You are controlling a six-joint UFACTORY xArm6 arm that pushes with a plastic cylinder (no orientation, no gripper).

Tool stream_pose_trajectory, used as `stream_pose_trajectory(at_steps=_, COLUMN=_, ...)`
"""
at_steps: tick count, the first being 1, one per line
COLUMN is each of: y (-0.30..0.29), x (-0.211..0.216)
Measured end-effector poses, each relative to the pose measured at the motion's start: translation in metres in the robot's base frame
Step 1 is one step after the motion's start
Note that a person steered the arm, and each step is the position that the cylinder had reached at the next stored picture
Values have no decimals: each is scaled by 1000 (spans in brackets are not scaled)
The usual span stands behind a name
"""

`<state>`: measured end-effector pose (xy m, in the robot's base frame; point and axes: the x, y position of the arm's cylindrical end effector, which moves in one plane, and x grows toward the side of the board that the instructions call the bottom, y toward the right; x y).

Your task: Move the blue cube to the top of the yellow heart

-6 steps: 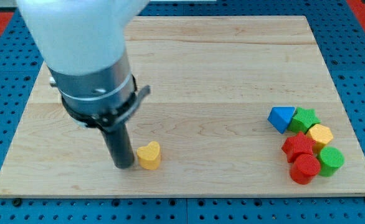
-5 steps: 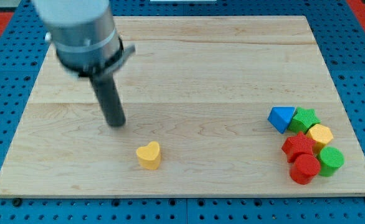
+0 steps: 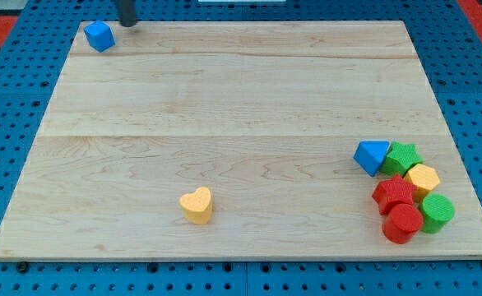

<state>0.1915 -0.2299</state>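
Note:
The blue cube sits at the board's top left corner. The yellow heart lies low on the board, left of centre, far below the cube. My tip is at the view's top edge, just to the right of and slightly above the blue cube, with a small gap between them. Only the rod's lowest part shows; the arm above is out of view.
A cluster sits at the lower right: a blue triangular block, green star, yellow hexagon, red star, red cylinder and green cylinder. The wooden board lies on a blue pegboard.
My tip has moved from beside the yellow heart up to the board's top left. The arm no longer hides the blue cube. No block has moved.

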Motion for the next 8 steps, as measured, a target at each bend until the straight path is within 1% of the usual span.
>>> stream_pose_trajectory(at_steps=1, y=-42, x=12)
stream_pose_trajectory(at_steps=2, y=-6, x=54)
stream_pose_trajectory(at_steps=3, y=46, x=93)
stream_pose_trajectory(at_steps=4, y=69, x=143)
stream_pose_trajectory(at_steps=5, y=120, x=185)
stream_pose_trajectory(at_steps=6, y=132, x=222)
stream_pose_trajectory(at_steps=7, y=109, x=221)
stream_pose_trajectory(at_steps=8, y=105, x=201)
